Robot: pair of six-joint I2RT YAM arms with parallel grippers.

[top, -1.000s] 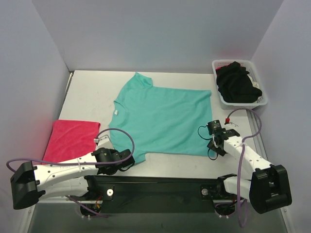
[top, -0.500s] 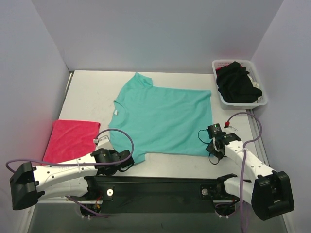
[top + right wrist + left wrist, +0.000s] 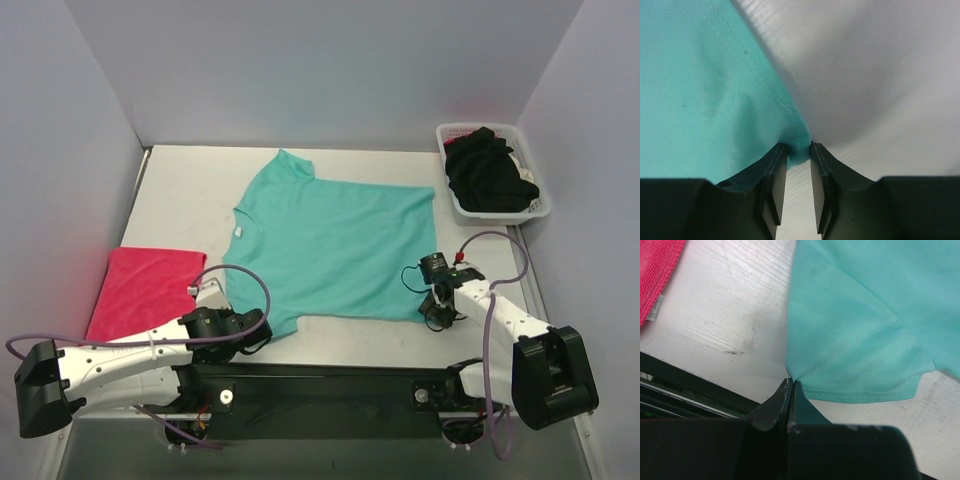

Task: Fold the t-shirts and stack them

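The teal-green t-shirt point(image 3: 335, 245) lies spread flat mid-table. My left gripper point(image 3: 262, 330) is shut on the corner of its near-left sleeve point(image 3: 850, 360); the jaws meet on the cloth edge in the left wrist view point(image 3: 790, 383). My right gripper point(image 3: 432, 312) is at the shirt's near-right hem corner, jaws narrowed with the bunched teal corner point(image 3: 798, 146) pinched between the fingertips. The pinkish-red towel point(image 3: 145, 285) lies folded at the left, and its edge shows in the left wrist view point(image 3: 657, 275). Black shirts point(image 3: 488, 175) are heaped in the basket.
A white slotted basket point(image 3: 540, 205) stands at the back right against the right wall. Grey walls enclose the table on three sides. The black base rail point(image 3: 320, 385) runs along the near edge. Cables loop from both arms above the table.
My right gripper has moved left and closer onto the shirt's near-right hem corner. The left arm has shifted slightly, its grip on the sleeve unchanged.
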